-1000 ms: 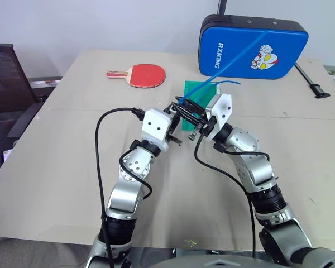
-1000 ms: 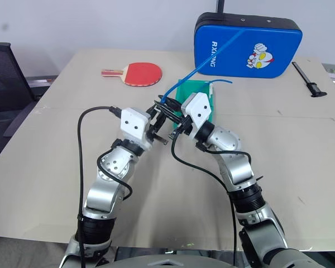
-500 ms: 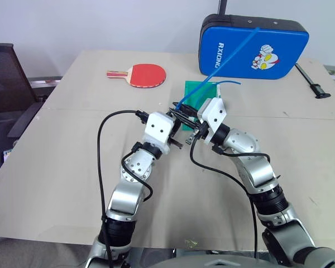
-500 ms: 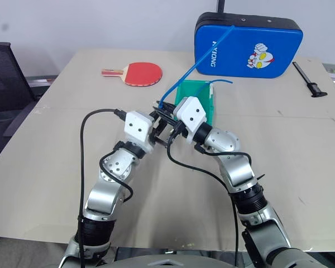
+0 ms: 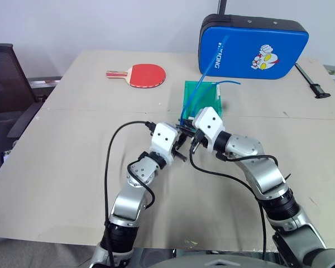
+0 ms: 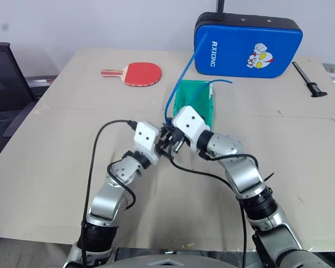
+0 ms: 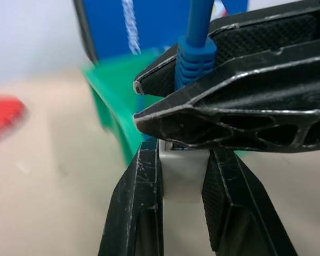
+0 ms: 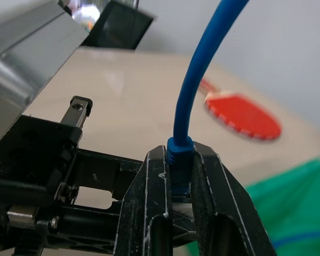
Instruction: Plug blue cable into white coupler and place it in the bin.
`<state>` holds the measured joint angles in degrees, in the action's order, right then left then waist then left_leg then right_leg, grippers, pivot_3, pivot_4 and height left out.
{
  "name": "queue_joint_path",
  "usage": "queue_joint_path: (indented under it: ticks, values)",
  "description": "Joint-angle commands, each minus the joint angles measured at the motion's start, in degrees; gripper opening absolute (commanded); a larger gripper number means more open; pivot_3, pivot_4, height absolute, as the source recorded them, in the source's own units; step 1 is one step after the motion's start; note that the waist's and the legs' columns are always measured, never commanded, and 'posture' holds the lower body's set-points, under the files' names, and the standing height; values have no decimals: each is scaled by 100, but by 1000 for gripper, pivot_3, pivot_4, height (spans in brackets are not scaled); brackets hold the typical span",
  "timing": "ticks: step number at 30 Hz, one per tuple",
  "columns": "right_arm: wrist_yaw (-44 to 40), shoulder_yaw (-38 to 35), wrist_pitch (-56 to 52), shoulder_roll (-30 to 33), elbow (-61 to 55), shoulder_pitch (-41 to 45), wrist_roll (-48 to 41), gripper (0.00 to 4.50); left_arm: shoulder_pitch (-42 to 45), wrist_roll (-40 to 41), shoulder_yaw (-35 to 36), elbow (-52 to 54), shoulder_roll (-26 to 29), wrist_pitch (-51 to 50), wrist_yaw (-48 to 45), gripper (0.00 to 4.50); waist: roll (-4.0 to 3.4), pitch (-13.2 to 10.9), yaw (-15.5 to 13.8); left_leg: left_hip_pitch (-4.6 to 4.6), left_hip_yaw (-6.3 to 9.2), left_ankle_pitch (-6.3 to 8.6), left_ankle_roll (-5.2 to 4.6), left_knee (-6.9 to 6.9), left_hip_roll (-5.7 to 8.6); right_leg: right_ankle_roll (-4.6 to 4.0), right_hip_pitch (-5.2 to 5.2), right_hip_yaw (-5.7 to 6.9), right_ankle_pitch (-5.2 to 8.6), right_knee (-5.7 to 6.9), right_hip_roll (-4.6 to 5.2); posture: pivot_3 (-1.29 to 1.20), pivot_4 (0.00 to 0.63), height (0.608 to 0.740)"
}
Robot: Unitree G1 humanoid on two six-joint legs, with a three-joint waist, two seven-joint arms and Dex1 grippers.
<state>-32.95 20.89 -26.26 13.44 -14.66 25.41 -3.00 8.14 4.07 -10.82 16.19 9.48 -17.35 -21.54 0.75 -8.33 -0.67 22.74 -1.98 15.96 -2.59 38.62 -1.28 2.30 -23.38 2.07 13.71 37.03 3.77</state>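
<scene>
Currently both arms meet over the middle of the table, just in front of the bin, which stands toward the far edge. Left tool is clamped narrow on the white coupler, the block sitting between its two fingers. Right tool is closed tight on the ribbed boot of the blue cable, directly against the coupler; plug tip is hidden between the fingers, so seating cannot be judged. From the grip the cable rises and arcs back over the bin toward the blue padded case at the far edge. A red table-tennis paddle lies on the far left part of the table, well apart from the bin.
</scene>
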Motion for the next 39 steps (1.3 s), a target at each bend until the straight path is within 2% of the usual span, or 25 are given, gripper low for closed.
queue_joint_path:
  ticks: [1, 6, 10, 12, 14, 18, 23, 30, 31, 32, 33, 36, 39]
  values:
    - [-108, 214, -98, 108, 322, -406, 40, 0, 103, 254, -146, 172, 4, 174, -345, 376, 0, 0, -4, 1, 0, 0, 0, 0, 1, 0, 0, 0, 0, -1, 0, 0, 150, 729]
    - [-217, 102, 377, 118, 1138, -807, -69, 0, 171, 123, -260, -501, 31, 290, -485, 376, -1, 2, 0, -3, 0, 0, -1, 1, 3, 0, 1, -3, 0, -1, -5, 0, 150, 729]
    - [-254, 135, 583, 54, 1665, -737, -12, 0, 223, 119, -281, -793, 15, 199, -536, 376, -3, 7, -1, -23, 3, 0, -2, 2, 2, 0, 17, -4, 0, 1, -7, 0, 150, 729]
    - [-378, 237, 628, 88, 1903, -654, 65, 0, 237, 91, -308, -851, 23, 158, -548, 376, -4, 7, 4, -63, 1, 1, -2, 1, 1, -1, 54, -7, 1, -1, -7, 0, 150, 729]
    - [-435, 256, 436, 25, 2043, -627, 11, 0, 228, 74, -343, -862, 23, 189, -563, 376, -1, 10, 10, -102, 1, 1, -2, 0, 0, -18, 91, -8, 13, -2, -7, 0, 150, 729]
    - [-546, 291, -478, -87, 2095, -767, -250, 0, 235, 68, -336, -876, 6, 216, -546, 376, -7, 61, 10, -104, 3, 1, -2, 0, -4, -25, 91, -13, 14, 0, -9, 0, 150, 729]
    - [-574, 238, -1084, -128, 2150, -861, -540, 0, 223, 61, -317, -874, -8, 239, -510, 376, -10, 173, 8, -108, 2, 1, -2, -12, -3, -27, 92, -18, 15, -3, 1, 0, 150, 729]
    - [-282, -130, 835, -340, 2105, -695, -354, 0, 158, 136, -241, -784, -30, 401, -548, 376, -18, 167, 15, -104, 3, 1, -2, -19, -2, -28, 87, -21, 16, -10, 25, 0, 150, 729]
    - [-310, -170, 1135, -348, 2117, -666, -347, 0, 156, 145, -234, -775, -31, 429, -560, 1176, -20, 159, 19, -100, 3, 1, -2, -19, -2, -27, 81, -22, 16, -10, 25, 0, 150, 729]
    - [-308, -236, 1238, -343, 2058, -654, -373, 0, 153, 141, -231, -768, -26, 459, -563, 1558, -20, 158, 19, -96, 2, 1, -2, -19, -2, -27, 76, -23, 16, -10, 24, 0, 150, 729]
    - [-367, -294, 1444, -306, 1966, -640, -400, 0, 149, 144, -216, -760, -31, 504, -556, 1680, -19, 151, 19, -95, 2, 1, -2, -19, -2, -27, 76, -23, 16, -10, 24, 0, 150, 729]
    - [-436, -506, 1329, -221, 1700, -562, -584, 0, 94, 75, -190, -671, 34, 579, -518, 3088, -12, 110, 16, -85, 2, 1, -2, -19, -1, -27, 68, -25, 15, -11, 25, 0, 150, 729]
    - [-457, -746, 1225, -122, 1451, -310, -731, 0, -94, 122, -111, -401, 245, 490, -595, 3088, -16, 83, 17, -71, 2, 1, -2, -23, -2, -26, 55, -34, 14, -17, 27, 0, 150, 729]
